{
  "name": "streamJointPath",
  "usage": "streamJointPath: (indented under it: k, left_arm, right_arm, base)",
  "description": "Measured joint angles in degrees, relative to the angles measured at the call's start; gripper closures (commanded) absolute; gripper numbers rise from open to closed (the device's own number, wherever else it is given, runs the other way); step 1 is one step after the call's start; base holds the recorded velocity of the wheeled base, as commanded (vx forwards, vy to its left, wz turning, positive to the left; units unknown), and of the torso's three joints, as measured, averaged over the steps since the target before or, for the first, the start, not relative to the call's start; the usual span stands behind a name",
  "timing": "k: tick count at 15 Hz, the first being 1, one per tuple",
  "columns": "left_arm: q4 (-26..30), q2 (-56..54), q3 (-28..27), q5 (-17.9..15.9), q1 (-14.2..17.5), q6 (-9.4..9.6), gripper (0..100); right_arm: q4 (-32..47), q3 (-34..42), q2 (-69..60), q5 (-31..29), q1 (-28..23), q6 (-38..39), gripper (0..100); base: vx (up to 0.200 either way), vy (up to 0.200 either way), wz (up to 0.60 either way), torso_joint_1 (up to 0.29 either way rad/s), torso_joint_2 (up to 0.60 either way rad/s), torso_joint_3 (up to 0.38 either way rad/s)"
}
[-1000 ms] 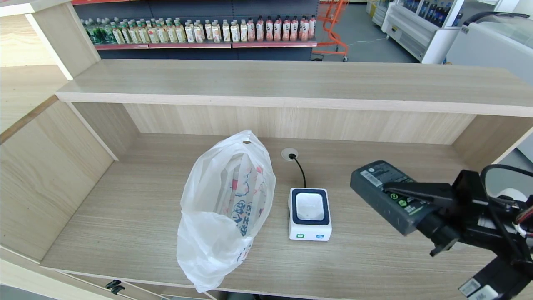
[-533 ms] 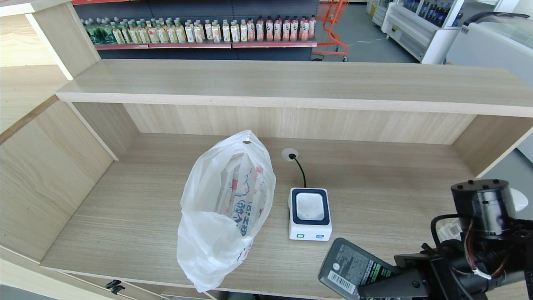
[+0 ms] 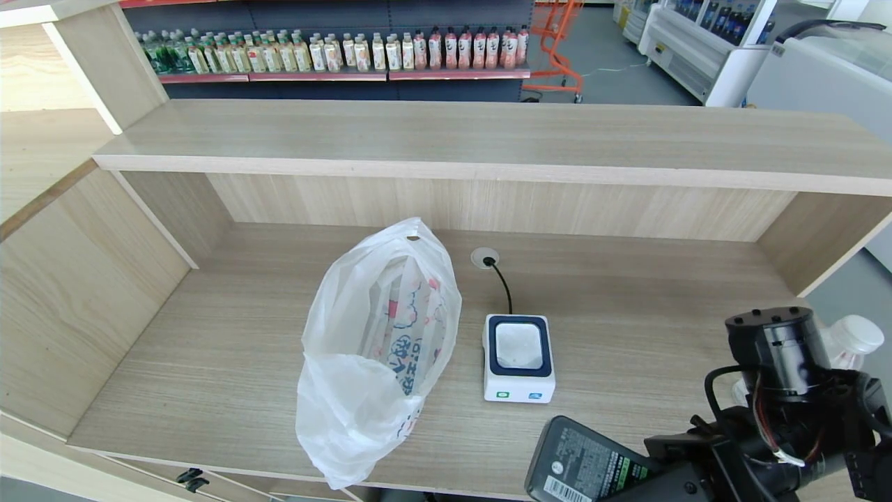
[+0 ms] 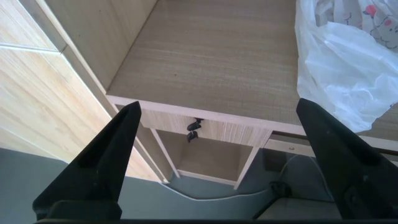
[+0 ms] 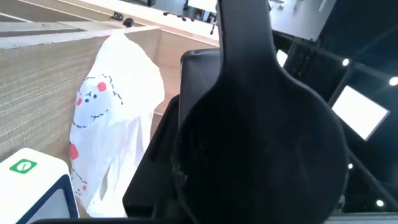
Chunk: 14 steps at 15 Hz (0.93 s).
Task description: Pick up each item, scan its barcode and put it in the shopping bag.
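1. Right claw (image 3: 637, 470) grips a dark flat pack (image 3: 582, 464), front-right of the scanner (image 3: 519, 357).
2. Shopping bag (image 3: 376, 341) sits just left of the scanner on the wood counter (image 3: 627, 314); drink shelves (image 3: 334, 52) way behind.
3. Left claw (image 4: 217, 106) is spread wide.

Pale wood counter (image 3: 627, 328), raised ledge (image 3: 488, 139); bottle shelves (image 3: 334, 52), freezers (image 3: 697, 49) behind.

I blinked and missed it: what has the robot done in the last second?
The right claw, gripping the dark box throughout, swung it from right of the scanner down to the counter's near edge. The bag and scanner stayed put.
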Motion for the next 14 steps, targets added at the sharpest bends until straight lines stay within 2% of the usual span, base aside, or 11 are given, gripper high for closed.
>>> streamJointPath:
  k: [9, 14]
  left_arm:
    - [0.00, 0.00, 0.00, 0.00, 0.00, 0.00, 0]
    - [0.00, 0.00, 0.00, 0.02, 0.05, 0.00, 0]
  right_arm:
    - [0.11, -4.04, 2.86, 0.98, -1.38, 0.00, 100]
    - [0.05, -5.27, 3.69, 1.12, 0.41, 0.00, 100]
  base:
    - [0.000, 0.000, 0.00, 0.000, 0.00, 0.000]
    - [0.000, 0.000, 0.00, 0.000, 0.00, 0.000]
